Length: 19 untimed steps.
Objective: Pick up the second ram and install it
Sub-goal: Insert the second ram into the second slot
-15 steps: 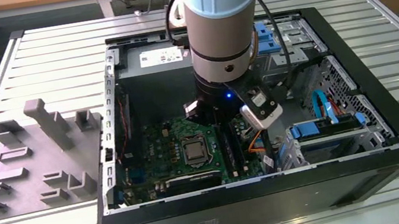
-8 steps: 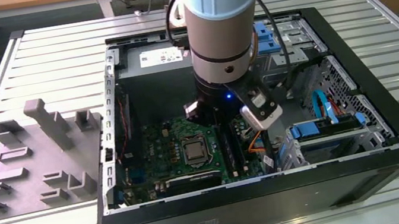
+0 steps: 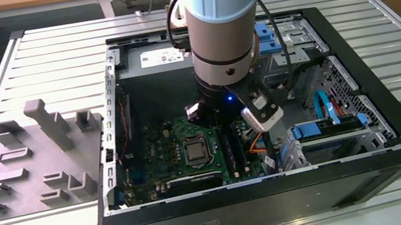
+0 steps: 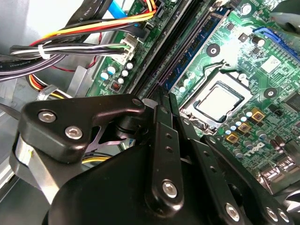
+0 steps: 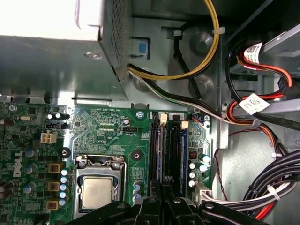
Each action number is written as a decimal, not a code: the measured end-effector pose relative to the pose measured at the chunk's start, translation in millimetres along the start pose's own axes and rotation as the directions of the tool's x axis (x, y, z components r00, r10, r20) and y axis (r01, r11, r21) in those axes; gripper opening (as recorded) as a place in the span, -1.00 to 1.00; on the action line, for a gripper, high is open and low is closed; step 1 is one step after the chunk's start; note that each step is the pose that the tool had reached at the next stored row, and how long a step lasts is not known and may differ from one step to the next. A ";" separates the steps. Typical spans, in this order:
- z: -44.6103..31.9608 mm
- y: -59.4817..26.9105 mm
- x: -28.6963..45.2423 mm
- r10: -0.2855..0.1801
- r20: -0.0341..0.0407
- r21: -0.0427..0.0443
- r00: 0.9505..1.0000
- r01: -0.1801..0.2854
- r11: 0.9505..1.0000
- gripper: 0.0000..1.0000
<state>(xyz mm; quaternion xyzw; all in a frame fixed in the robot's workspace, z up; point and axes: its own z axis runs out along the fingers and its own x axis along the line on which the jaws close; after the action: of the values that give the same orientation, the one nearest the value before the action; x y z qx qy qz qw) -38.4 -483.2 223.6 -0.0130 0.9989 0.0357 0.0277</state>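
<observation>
The second ram is a thin green stick with dark chips, standing on edge along the black slot closest to the CPU socket. It also shows edge-on in the first wrist view. My gripper is down inside the computer case, and its two black fingers are drawn together over the near end of that stick. The fingertips line up with the same slot. In the exterior view the gripper hangs low over the motherboard, mostly hidden under the wrist.
A grey plastic tray with upright posts lies on the table at the exterior view's left of the case. Bundled cables run beside the slots. A metal power supply box and a drive cage crowd the case.
</observation>
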 end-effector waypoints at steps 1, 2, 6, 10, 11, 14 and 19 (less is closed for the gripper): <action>0.1 0.0 0.0 0.000 0.000 0.000 1.000 0.000 1.000 -0.75; 0.2 0.0 0.0 0.000 0.000 0.000 1.000 0.000 1.000 -0.75; 0.4 -0.5 0.1 0.000 0.000 0.000 1.000 0.000 1.000 -0.75; 0.4 -0.8 0.0 0.000 0.000 0.000 1.000 0.000 1.000 -0.75; 0.4 -0.9 0.0 0.000 0.000 0.000 1.000 0.000 1.000 -0.75; 2.3 -1.1 0.2 0.000 0.000 0.000 1.000 0.000 1.000 -0.75; 2.5 -1.0 0.2 0.000 0.000 0.000 1.000 0.000 1.000 -0.75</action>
<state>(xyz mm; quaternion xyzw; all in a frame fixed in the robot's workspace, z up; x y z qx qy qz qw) -38.4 -484.1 221.0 -0.0130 0.9989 0.0357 0.0277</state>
